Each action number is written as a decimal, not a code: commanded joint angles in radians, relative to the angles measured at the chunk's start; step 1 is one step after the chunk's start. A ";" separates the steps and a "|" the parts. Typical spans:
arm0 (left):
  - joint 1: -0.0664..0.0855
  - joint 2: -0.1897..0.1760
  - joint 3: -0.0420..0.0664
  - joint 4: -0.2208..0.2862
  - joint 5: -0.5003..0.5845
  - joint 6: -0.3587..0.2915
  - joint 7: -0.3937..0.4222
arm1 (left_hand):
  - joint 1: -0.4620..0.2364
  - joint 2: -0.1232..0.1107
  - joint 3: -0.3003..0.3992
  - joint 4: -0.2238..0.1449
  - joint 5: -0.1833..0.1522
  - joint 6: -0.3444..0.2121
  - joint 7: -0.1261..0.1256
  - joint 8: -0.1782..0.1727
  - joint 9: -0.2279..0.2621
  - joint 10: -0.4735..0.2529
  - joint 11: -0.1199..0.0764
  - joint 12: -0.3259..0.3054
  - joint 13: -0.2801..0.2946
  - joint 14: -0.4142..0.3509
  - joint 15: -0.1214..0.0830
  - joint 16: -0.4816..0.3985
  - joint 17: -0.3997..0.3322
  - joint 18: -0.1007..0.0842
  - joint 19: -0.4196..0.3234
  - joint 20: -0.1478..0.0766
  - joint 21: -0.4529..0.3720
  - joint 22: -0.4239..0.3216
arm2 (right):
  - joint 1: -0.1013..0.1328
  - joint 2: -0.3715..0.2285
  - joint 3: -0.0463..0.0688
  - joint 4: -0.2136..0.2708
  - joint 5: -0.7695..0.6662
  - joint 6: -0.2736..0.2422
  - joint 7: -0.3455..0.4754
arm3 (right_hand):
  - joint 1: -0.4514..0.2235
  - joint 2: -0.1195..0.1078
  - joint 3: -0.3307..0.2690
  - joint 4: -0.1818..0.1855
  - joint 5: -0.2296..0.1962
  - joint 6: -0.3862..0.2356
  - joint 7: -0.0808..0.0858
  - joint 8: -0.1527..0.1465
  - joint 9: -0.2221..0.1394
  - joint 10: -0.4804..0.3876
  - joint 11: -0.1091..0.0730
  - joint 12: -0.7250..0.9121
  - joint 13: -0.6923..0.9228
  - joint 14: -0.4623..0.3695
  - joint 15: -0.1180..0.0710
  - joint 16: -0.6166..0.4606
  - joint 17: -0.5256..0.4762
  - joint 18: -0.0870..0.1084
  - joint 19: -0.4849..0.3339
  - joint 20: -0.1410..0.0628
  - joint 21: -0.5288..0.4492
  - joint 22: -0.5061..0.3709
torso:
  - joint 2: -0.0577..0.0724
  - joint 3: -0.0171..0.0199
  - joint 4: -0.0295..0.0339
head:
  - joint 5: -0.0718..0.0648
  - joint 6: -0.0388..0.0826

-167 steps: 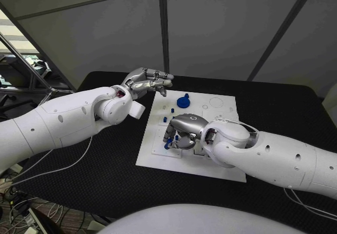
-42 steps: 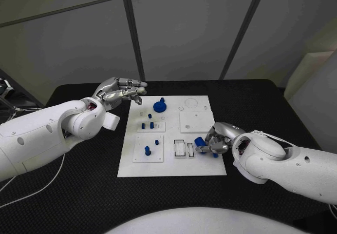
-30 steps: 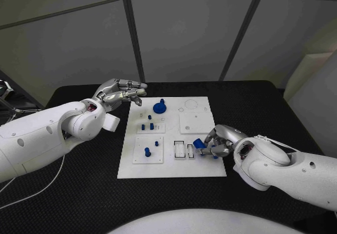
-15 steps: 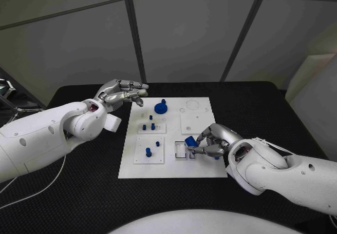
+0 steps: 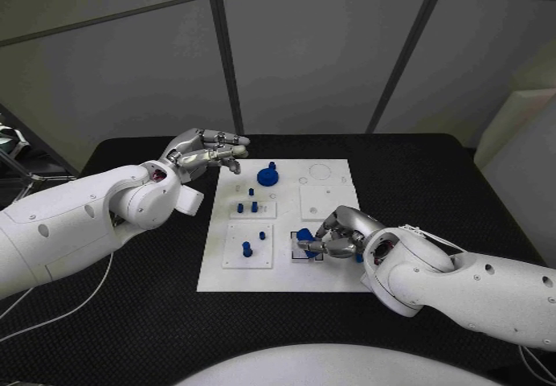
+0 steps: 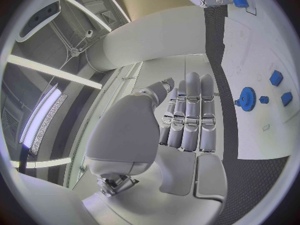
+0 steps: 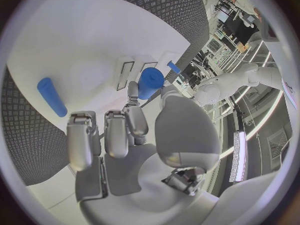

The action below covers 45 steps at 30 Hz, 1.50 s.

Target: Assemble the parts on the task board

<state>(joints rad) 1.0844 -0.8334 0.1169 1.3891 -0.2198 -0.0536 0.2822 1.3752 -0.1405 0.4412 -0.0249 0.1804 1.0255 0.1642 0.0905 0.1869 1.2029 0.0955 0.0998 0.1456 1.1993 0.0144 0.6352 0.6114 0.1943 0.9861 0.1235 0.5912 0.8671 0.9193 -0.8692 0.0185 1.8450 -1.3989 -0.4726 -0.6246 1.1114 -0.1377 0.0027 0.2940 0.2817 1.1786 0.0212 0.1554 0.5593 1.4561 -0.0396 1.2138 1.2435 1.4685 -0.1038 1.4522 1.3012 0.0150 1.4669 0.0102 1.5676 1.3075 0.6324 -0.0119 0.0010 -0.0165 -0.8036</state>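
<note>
Right hand [image 5: 333,236] pinches a blue part [image 5: 306,235] over the white task board [image 5: 278,273] on the black table [image 5: 128,289]; left hand [image 5: 209,150] hangs part open, empty.

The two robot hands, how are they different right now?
The right hand sits low over the white board, fingers pinching a blue piece. The left hand is off the board's far left corner, fingers curled, holding nothing. Both are silver.
</note>
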 commanded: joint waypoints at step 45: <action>0.000 0.003 0.001 -0.002 0.005 0.017 -0.001 | -0.004 0.005 -0.006 0.002 -0.006 -0.001 0.004 -0.006 0.002 -0.005 0.003 0.002 0.002 0.002 0.007 -0.008 -0.002 -0.013 0.003 0.002 -0.002 -0.002 | 0.002 0.008 0.001 0.015 -0.037 0.032 0.020 | -0.091 -0.008 -0.134 0.001 -0.167 0.022 -0.002 -0.039 0.085 0.000 -0.012 -0.037 -0.001 0.052 -0.010 -0.008 0.004 -0.015 0.104 -0.011 0.003 0.263 | -0.001 0.0018 -0.0023 | 0.006 0.000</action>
<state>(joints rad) 1.0837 -0.8313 0.1169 1.3861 -0.2197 -0.0477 0.2788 1.3753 -0.1405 0.4412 -0.0249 0.1804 1.0255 0.1643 0.0906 0.1874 1.2029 0.0955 0.0998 0.1460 1.1993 0.0144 0.6312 0.6114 0.1942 0.9861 0.1235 0.5912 0.8665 0.9197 -0.8593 0.0186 1.8572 -1.4264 -0.4629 -0.6188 1.0170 -0.1511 -0.1352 0.2955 0.1126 1.1942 0.0192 0.1198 0.6433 1.4559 -0.0466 1.1723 1.2416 1.4649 -0.1073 1.4407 1.3034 0.0151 1.4634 0.0067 1.5676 1.3073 0.6310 -0.0103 -0.0027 -0.0099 -0.8035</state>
